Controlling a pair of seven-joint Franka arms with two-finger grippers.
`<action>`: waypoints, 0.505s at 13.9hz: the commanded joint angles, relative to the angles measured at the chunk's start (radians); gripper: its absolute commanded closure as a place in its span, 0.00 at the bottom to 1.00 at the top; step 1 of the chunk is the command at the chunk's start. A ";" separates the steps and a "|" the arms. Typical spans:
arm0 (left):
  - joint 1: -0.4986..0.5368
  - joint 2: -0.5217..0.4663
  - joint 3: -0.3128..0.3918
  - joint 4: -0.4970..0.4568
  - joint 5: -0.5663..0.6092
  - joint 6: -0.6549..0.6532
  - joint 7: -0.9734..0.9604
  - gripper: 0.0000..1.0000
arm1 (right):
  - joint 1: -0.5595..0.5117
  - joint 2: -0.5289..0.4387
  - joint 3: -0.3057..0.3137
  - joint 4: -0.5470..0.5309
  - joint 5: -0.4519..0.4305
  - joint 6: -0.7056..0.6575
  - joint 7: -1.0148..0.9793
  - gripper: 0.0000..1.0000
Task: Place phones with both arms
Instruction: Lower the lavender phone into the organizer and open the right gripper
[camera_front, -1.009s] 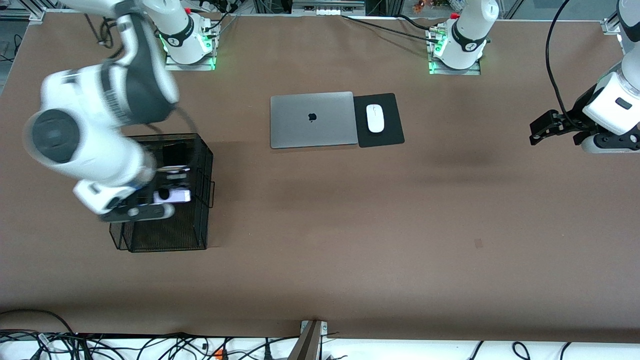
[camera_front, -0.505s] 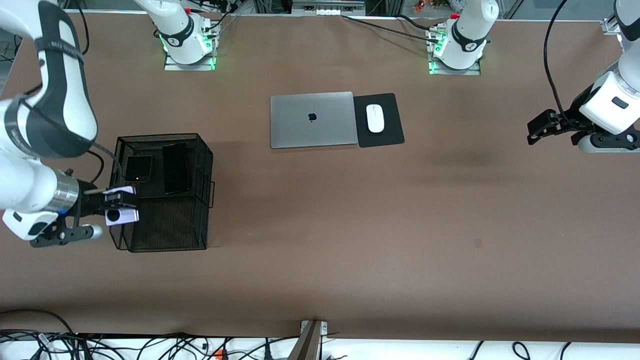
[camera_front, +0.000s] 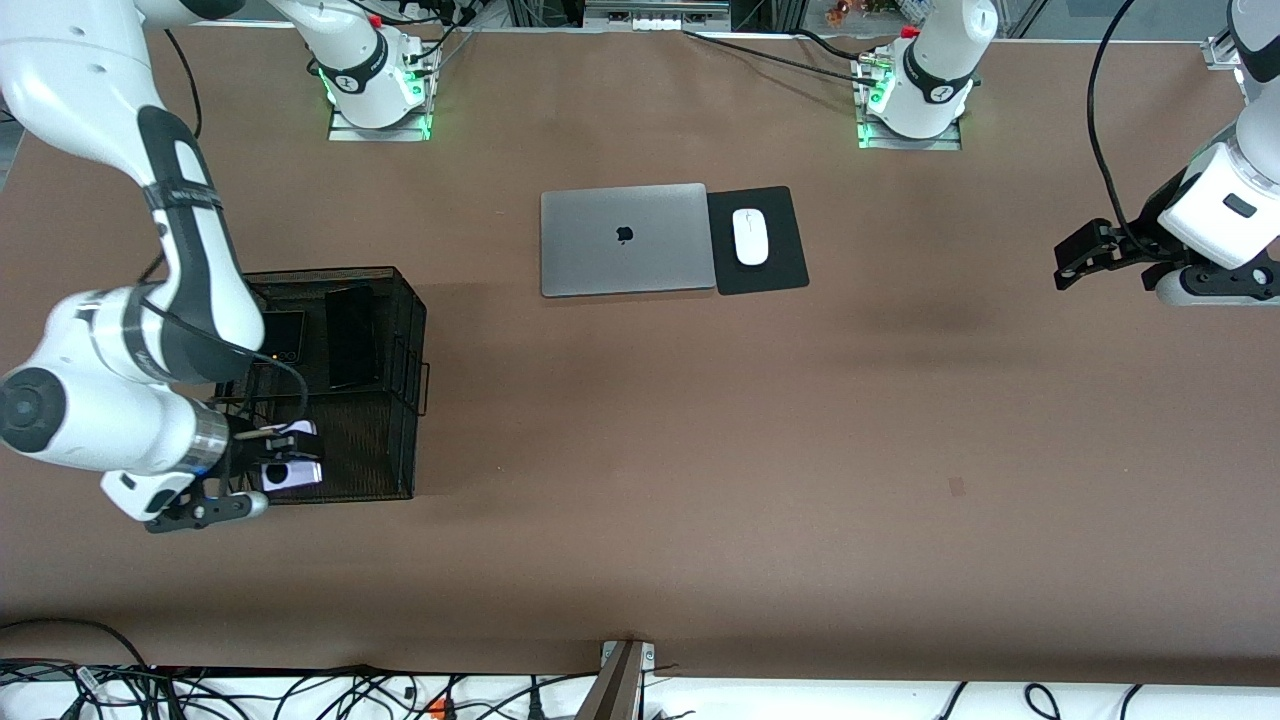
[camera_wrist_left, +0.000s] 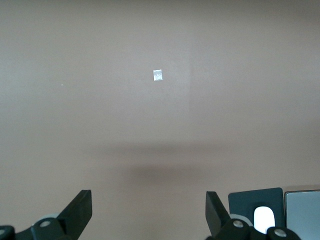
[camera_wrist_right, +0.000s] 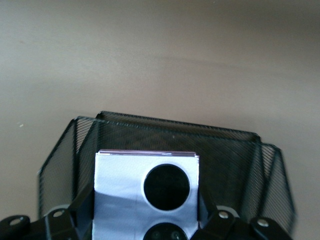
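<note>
Meanwhile, right gripper (camera_front: 283, 455) grips one lilac phone (camera_front: 291, 474) over basket (camera_front: 400, 340) holding two black phones (camera_front: 352, 335); left gripper (camera_front: 1085, 258) open

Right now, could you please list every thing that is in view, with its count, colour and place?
mesh basket: one, black wire, on the table toward the right arm's end.
long phone: one, black, inside the basket.
folded phone: one, black, squarish, inside the basket beside the long phone, partly hidden by the right arm.
lilac phone: one, pale lilac-white with black camera circles, held over the basket's part nearest the front camera.
laptop: one, silver, closed, mid-table.
mouse pad: one, black, touching the laptop's side toward the left arm's end.
mouse: one, white, on the pad.
right gripper: jaws shut on the lilac phone.
left gripper: jaws open, empty, waiting over bare table at the left arm's end.
</note>
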 joint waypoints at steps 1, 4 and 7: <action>-0.001 0.011 -0.001 0.028 -0.012 -0.020 -0.007 0.00 | -0.013 -0.017 0.010 -0.125 -0.014 0.106 0.007 1.00; -0.001 0.011 -0.001 0.028 -0.012 -0.022 -0.007 0.00 | -0.013 -0.017 0.008 -0.155 -0.015 0.108 0.035 1.00; -0.001 0.011 -0.001 0.028 -0.012 -0.022 -0.007 0.00 | -0.019 -0.012 0.008 -0.159 -0.012 0.111 0.044 0.50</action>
